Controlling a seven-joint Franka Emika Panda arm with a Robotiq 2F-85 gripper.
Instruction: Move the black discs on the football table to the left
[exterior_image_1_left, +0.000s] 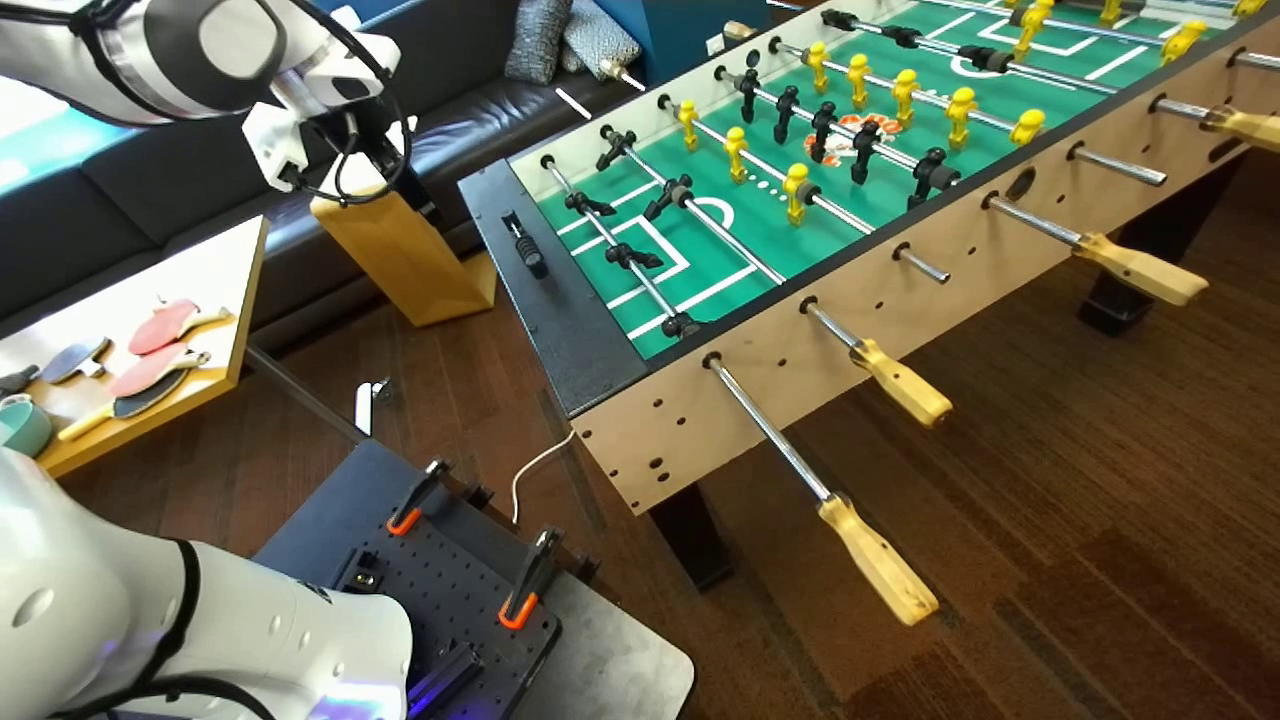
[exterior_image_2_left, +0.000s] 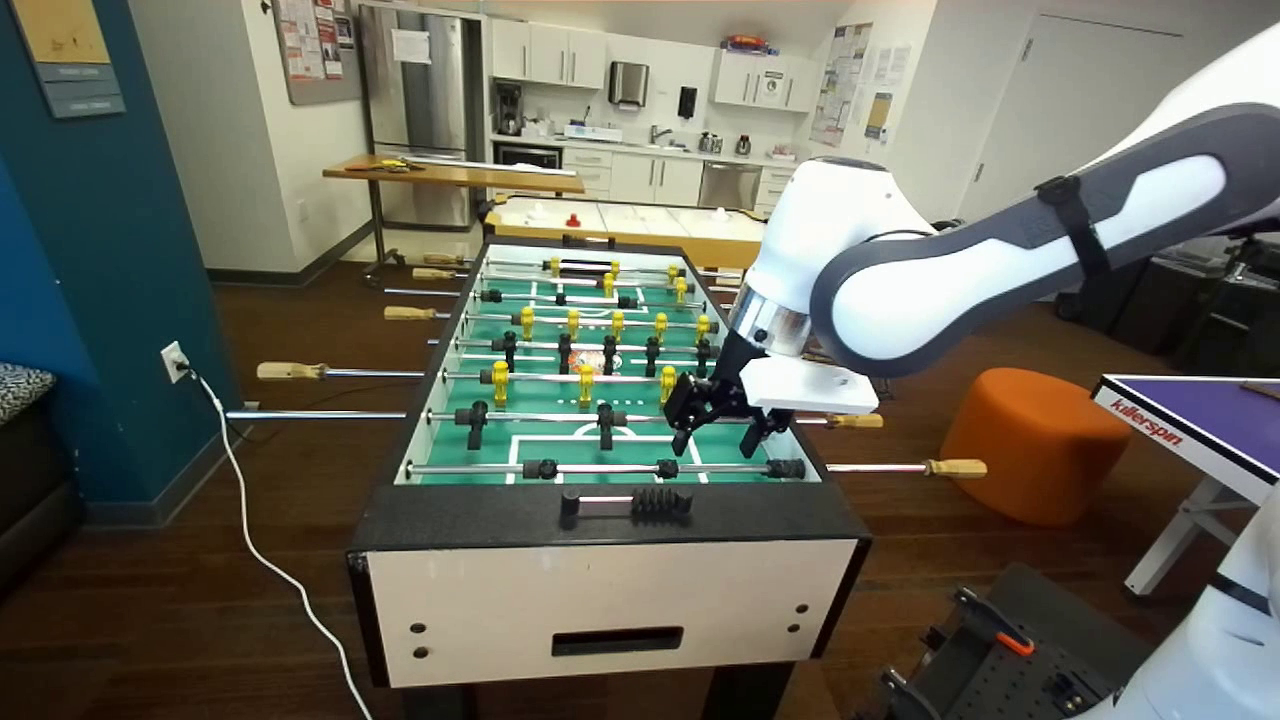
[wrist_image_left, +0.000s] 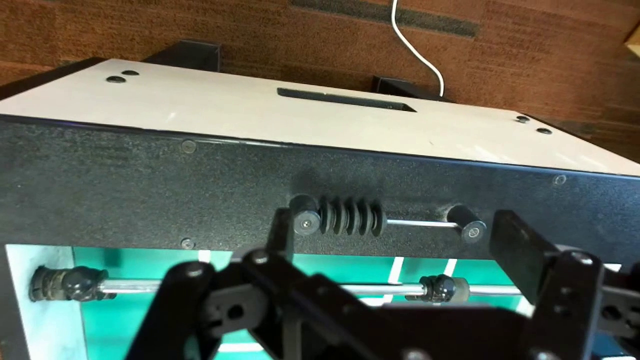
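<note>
The football table has a black end ledge (exterior_image_1_left: 585, 310), which also shows in an exterior view (exterior_image_2_left: 470, 515) and in the wrist view (wrist_image_left: 125, 180). A short metal rod between two posts is fixed on it. The black discs (wrist_image_left: 352, 217) are bunched against the left post in the wrist view. They also show in both exterior views (exterior_image_1_left: 530, 258) (exterior_image_2_left: 661, 502). My gripper (wrist_image_left: 395, 227) is wide open and empty, also seen in an exterior view (exterior_image_2_left: 716, 443). It is above the table end, apart from the discs. Its fingers appear on either side of the short rod in the wrist view.
A player rod (exterior_image_2_left: 615, 468) with black figures crosses the field just behind the ledge. Rods with wooden handles (exterior_image_1_left: 880, 560) stick out from the table's side. A small table (exterior_image_1_left: 225, 350) with paddles and an orange stool (exterior_image_2_left: 1035, 445) stand nearby. A white cable (exterior_image_2_left: 270, 560) hangs to the floor.
</note>
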